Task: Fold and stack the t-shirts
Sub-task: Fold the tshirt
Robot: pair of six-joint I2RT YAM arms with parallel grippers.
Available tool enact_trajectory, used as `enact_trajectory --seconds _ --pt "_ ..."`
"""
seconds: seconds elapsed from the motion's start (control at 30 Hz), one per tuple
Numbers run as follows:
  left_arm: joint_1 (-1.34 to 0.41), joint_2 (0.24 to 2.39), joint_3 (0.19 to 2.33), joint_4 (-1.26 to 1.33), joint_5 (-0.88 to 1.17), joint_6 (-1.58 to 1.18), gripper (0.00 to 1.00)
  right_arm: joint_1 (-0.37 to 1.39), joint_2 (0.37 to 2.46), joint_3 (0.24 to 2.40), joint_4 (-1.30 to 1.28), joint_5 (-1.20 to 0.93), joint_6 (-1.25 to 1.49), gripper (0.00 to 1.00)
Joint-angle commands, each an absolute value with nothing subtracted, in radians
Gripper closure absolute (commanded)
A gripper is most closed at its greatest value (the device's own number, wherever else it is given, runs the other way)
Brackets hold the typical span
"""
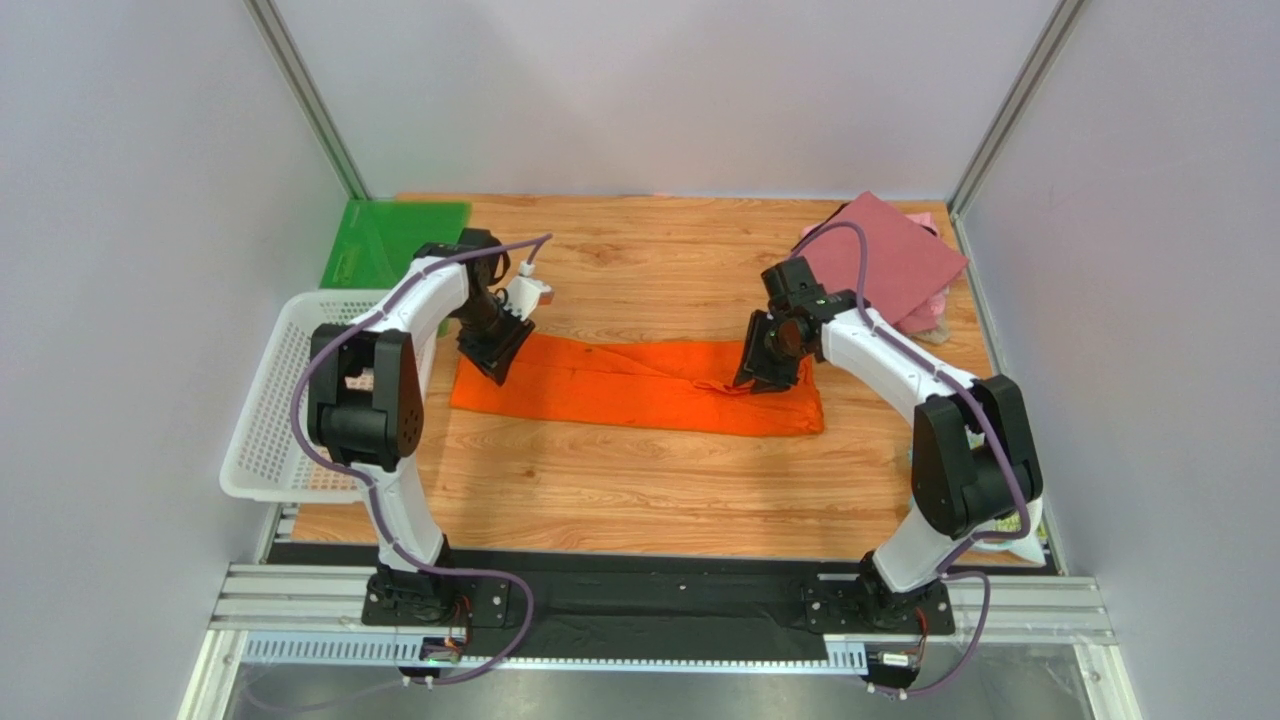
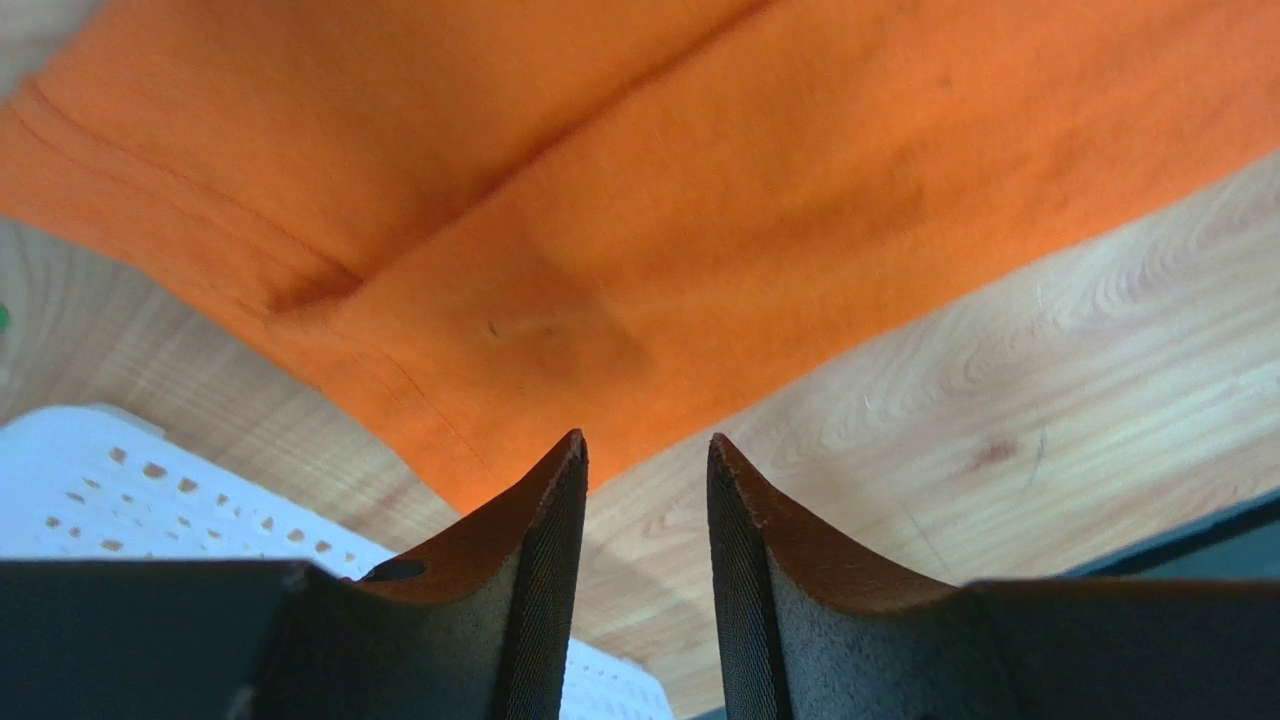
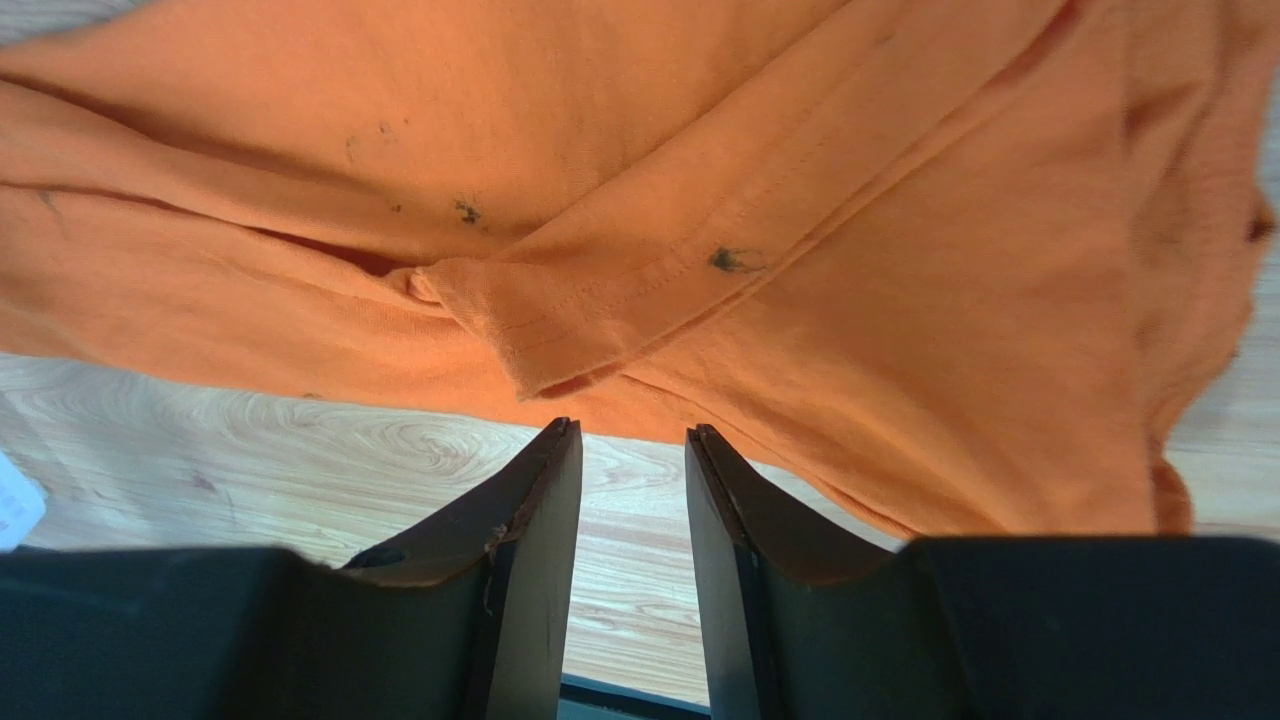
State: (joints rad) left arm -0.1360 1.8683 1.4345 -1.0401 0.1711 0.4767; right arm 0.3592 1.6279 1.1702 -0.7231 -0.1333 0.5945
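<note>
An orange t-shirt (image 1: 646, 386) lies folded into a long band across the middle of the wooden table. My left gripper (image 1: 493, 347) hovers over its left end; in the left wrist view (image 2: 645, 446) the jaws stand open with bare wood between them, beside the shirt's corner (image 2: 496, 450). My right gripper (image 1: 763, 365) hangs over the band's right part; in the right wrist view (image 3: 633, 431) it is open and empty, just short of the cloth's edge (image 3: 601, 323). A dusty pink folded t-shirt (image 1: 887, 255) lies at the back right on a pale pink one (image 1: 929, 312).
A white mesh basket (image 1: 278, 398) stands at the table's left edge, close to the left arm. A green plastic sheet (image 1: 388, 240) lies at the back left. Grey walls with metal posts close in the table.
</note>
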Motion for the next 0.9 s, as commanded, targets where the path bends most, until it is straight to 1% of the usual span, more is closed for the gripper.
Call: enact_trajectory --seconds 0.0,0.23,0.5,0.87 --pt "-0.135 1.919 1.476 -0.957 0.166 0.411 0.58 0.394 1.657 1.189 -0.681 -0.147 0.617 0.64" --pt "-0.135 1.971 1.496 -0.939 0.149 0.393 0.59 0.408 1.697 1.200 -0.676 -0.141 0.618 0.66" --pt "-0.135 1.965 1.468 -0.922 0.123 0.405 0.60 0.411 1.778 1.267 -0.690 -0.129 0.598 0.66" --pt "-0.135 1.960 1.411 -0.902 0.098 0.440 0.60 0.405 1.904 1.478 -0.732 -0.092 0.560 0.67"
